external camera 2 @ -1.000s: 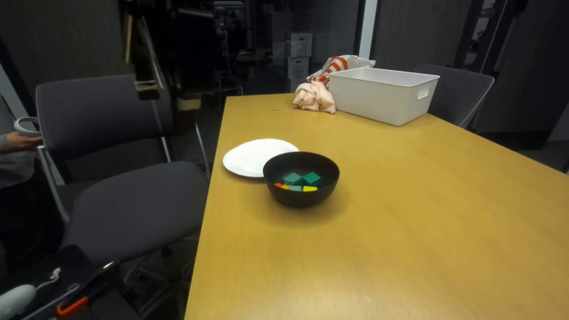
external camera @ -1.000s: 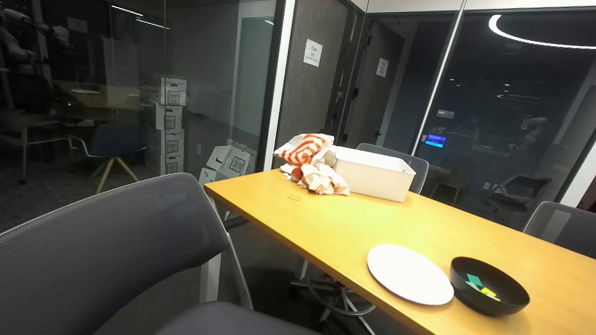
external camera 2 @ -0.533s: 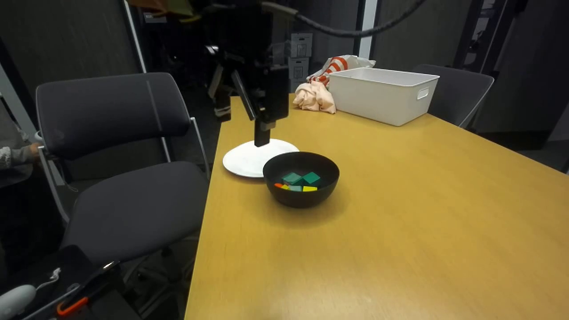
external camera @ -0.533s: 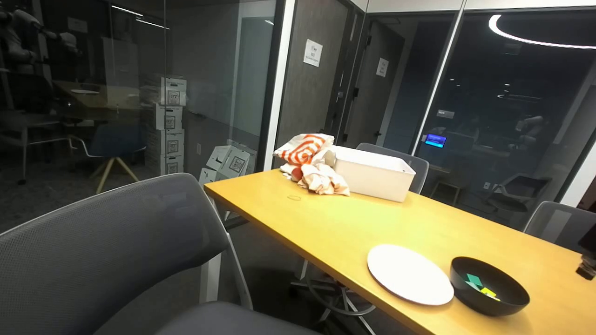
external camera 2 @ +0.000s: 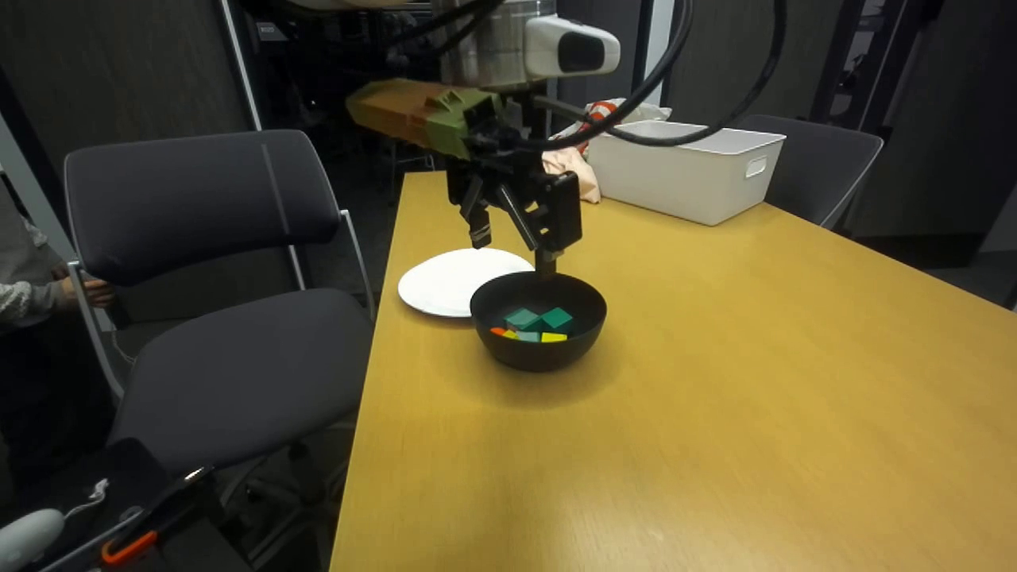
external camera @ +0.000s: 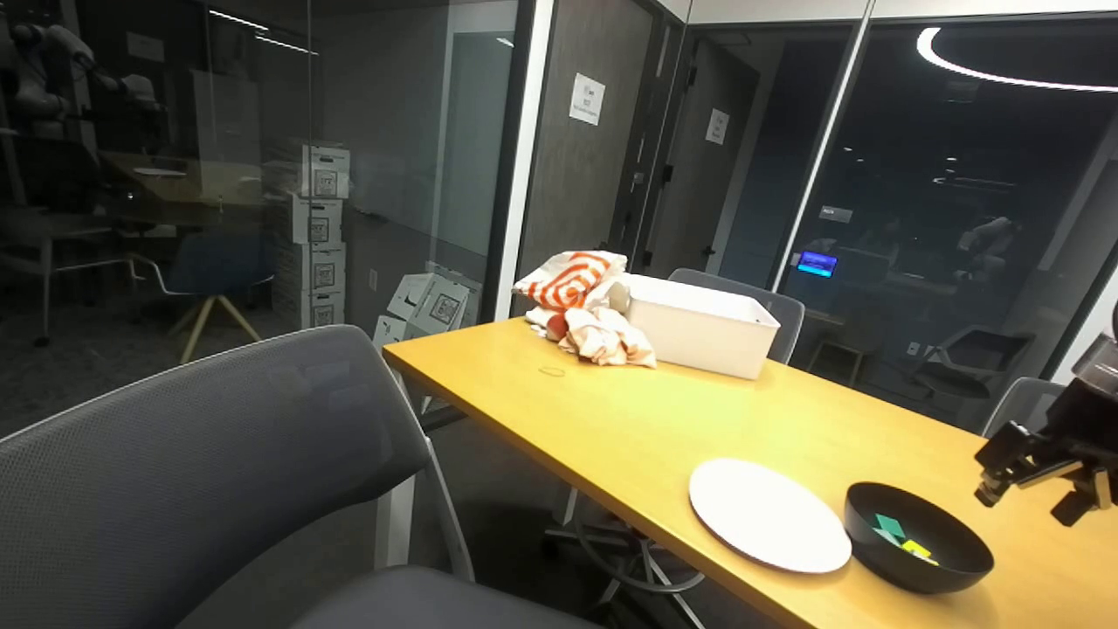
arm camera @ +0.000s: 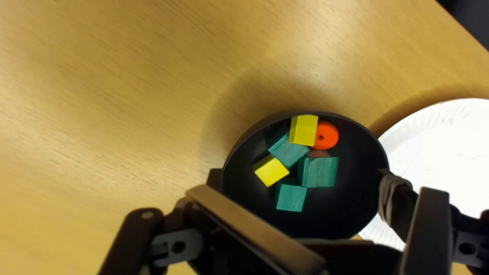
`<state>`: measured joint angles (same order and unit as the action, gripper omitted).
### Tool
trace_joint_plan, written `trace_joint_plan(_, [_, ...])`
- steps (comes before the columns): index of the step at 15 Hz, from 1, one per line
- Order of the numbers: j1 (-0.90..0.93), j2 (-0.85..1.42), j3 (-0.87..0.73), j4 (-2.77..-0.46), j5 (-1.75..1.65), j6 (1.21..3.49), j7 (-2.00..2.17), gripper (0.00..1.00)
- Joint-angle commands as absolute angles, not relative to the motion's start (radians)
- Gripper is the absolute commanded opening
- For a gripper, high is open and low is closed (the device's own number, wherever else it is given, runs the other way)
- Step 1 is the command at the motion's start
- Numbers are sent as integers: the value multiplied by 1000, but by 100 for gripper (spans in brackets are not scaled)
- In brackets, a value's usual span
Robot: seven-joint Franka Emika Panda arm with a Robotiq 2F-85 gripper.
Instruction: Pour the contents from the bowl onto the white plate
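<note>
Pincer (external camera 2: 513, 251) hangs near the black bowl (external camera 2: 540, 357) with its fingers spread wide — in the wrist view the tips show on opposite sides of the rim, and I cannot tell whether they touch it. Inside the bowl, upright on the tabletop (external camera 2: 715, 413), lie three green blocks (arm camera: 320, 172), two yellow blocks (arm camera: 270, 171) and an orange disc (arm camera: 327, 134), with the white plate (external camera 2: 441, 290) just beside. Farther along stands a white box (external camera 2: 675, 184) with a crumpled cloth (external camera: 603, 336) beside it, and a gray chair (external camera 2: 199, 206) sits past the edge.
</note>
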<state>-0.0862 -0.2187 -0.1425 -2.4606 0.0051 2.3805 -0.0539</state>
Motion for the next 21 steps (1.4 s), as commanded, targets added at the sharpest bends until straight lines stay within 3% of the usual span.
trace_joint_plan(1, [-109,-115,-136,-2414,-7,2469,-13,100])
trace_joint_plan(19, [-162,130,-158,-2313,30,2505,-50,100])
trace_joint_plan(20, [-163,122,-150,-2318,54,2491,-70,98])
trace_joint_plan(21, [-163,115,-145,-2322,72,2476,-87,77])
